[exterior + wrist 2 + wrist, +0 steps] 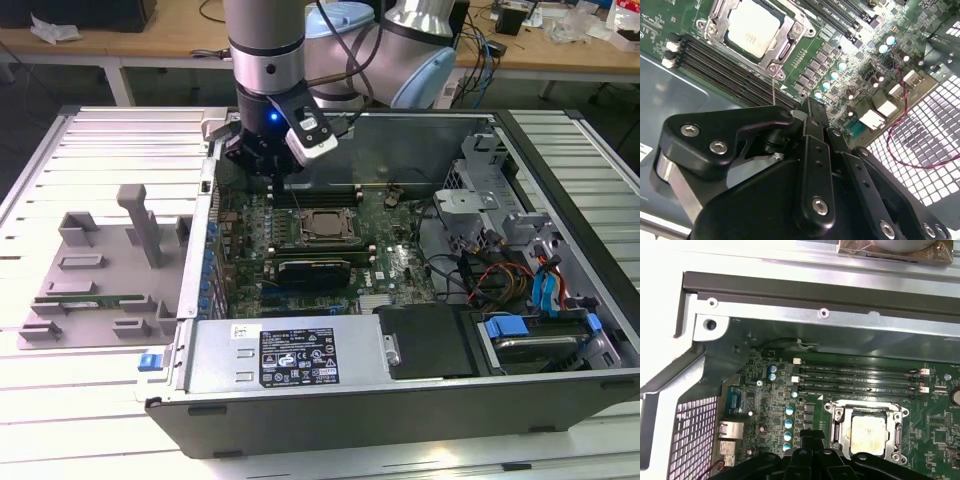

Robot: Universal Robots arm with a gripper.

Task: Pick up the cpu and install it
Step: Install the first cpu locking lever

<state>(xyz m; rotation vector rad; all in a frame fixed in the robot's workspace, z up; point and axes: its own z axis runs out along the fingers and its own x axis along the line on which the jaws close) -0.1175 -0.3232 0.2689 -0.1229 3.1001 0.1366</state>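
Note:
The cpu [325, 226] lies flat inside the socket on the green motherboard, its silvery top facing up. It also shows in both wrist views, as the cpu [752, 25] and the cpu [868, 432], framed by the metal socket frame [786, 46]. My gripper [276, 183] hangs over the board behind and to the exterior view's left of the socket, above the memory slots [855, 375]. Its black fingers [812, 115] are pressed together with nothing between them. The gripper [810, 439] is apart from the cpu.
The open computer case [560, 150] has high metal walls around the board. A power supply [290, 355] sits at the front, and a drive bay with blue clips [530, 340] and loose cables [490, 275] at the exterior view's right. A grey fixture tray [100, 270] lies outside at the left.

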